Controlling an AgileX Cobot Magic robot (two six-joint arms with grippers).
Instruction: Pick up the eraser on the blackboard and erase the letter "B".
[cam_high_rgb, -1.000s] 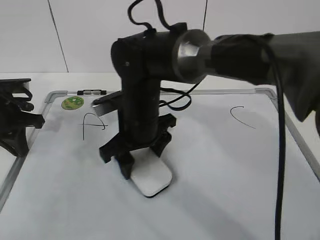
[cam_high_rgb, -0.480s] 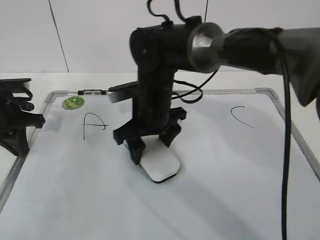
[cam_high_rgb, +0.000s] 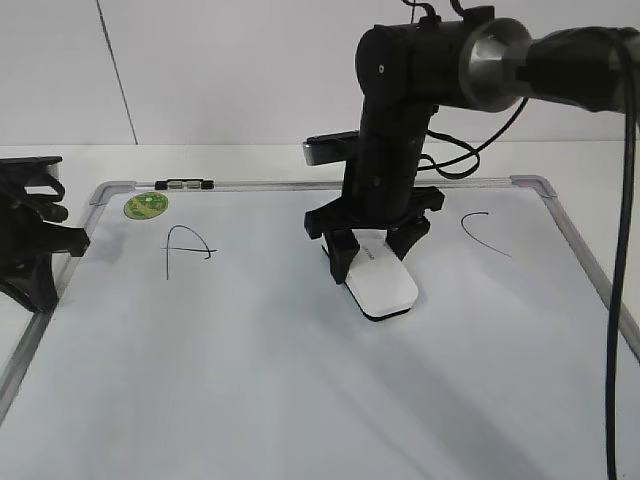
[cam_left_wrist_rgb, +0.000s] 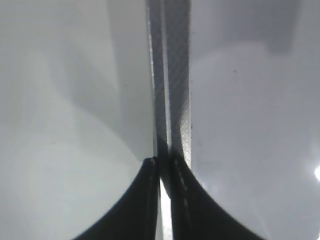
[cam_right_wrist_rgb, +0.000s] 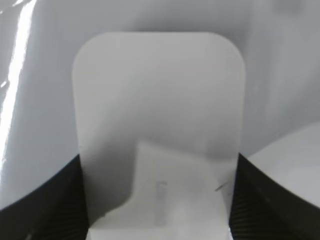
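The blackboard (cam_high_rgb: 250, 400) is a white dry-erase board with a grey frame, lying flat. The white eraser (cam_high_rgb: 382, 285) rests on it at the centre and fills the right wrist view (cam_right_wrist_rgb: 160, 110). My right gripper (cam_high_rgb: 375, 250) is shut on the eraser's far end, with a finger on each side (cam_right_wrist_rgb: 159, 200). No letter "B" shows between the black "A" (cam_high_rgb: 187, 250) and the curved "C" (cam_high_rgb: 483, 232). The board under the gripper and eraser is hidden. My left gripper (cam_high_rgb: 35, 265) sits at the board's left frame, jaws together (cam_left_wrist_rgb: 164, 167).
A green round sticker (cam_high_rgb: 146, 206) sits at the board's top left corner. A small clip (cam_high_rgb: 184, 184) is on the top frame. The board's grey frame strip (cam_left_wrist_rgb: 175, 75) runs ahead of the left jaws. A white wall stands behind.
My right gripper has slid the eraser to the right and away from the camera across the board, from near the "A" to the centre. The left arm has not moved.
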